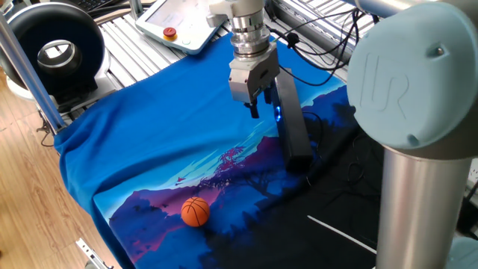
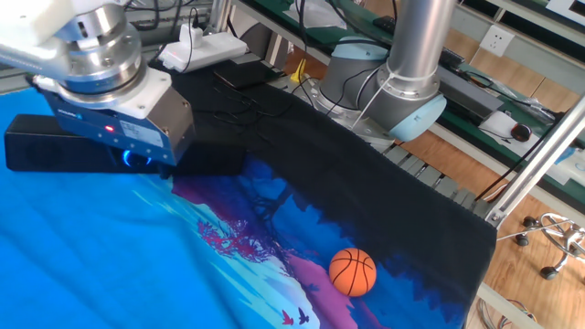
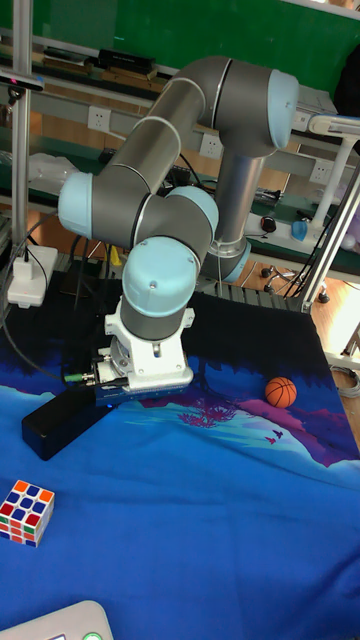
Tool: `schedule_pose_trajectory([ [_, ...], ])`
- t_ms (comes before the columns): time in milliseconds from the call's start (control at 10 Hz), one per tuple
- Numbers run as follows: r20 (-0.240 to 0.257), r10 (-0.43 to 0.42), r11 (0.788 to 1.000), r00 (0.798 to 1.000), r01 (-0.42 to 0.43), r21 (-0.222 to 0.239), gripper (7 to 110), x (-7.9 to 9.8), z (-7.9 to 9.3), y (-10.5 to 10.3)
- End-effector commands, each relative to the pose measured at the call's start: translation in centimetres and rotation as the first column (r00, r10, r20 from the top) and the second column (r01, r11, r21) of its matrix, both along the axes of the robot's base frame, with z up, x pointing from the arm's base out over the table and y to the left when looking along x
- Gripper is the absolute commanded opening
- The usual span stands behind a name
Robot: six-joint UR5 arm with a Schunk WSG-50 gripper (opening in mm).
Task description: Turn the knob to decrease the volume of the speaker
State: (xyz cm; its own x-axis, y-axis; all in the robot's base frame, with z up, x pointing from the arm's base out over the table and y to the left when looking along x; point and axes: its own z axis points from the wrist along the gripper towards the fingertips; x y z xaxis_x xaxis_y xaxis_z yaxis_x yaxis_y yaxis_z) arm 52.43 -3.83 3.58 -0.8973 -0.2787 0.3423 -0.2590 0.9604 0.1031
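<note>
Pincer point(image 1: 258, 107) points down at the long side of the speaker point(image 1: 291, 123), fingers beside the knob point(image 1: 277, 114) — its blue glow shows next to them, mid-length on the bar. They don't grip it. Speaker lies flat on the surface point(image 1: 149, 134); ball point(image 1: 196, 211) well apart.

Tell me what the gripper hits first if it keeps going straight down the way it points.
Probably the blue cloth beside the speaker: the gripper points down right above it. Depth is unclear; it might meet the knob instead.
</note>
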Motion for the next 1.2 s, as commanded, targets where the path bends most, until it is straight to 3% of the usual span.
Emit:
schedule_pose_trajectory([
  [0, -0.021, -0.079, 0.996, 0.997, 0.078, -0.048, 66, -1.2, 0.1, -0.4],
  [800, -0.030, -0.087, 0.996, 0.996, 0.086, -0.017, 66, -1.0, -0.6, 0.6],
  [1100, -0.042, -0.095, 0.995, 0.995, 0.094, -0.030, 66, -1.1, -1.2, 0.5],
])
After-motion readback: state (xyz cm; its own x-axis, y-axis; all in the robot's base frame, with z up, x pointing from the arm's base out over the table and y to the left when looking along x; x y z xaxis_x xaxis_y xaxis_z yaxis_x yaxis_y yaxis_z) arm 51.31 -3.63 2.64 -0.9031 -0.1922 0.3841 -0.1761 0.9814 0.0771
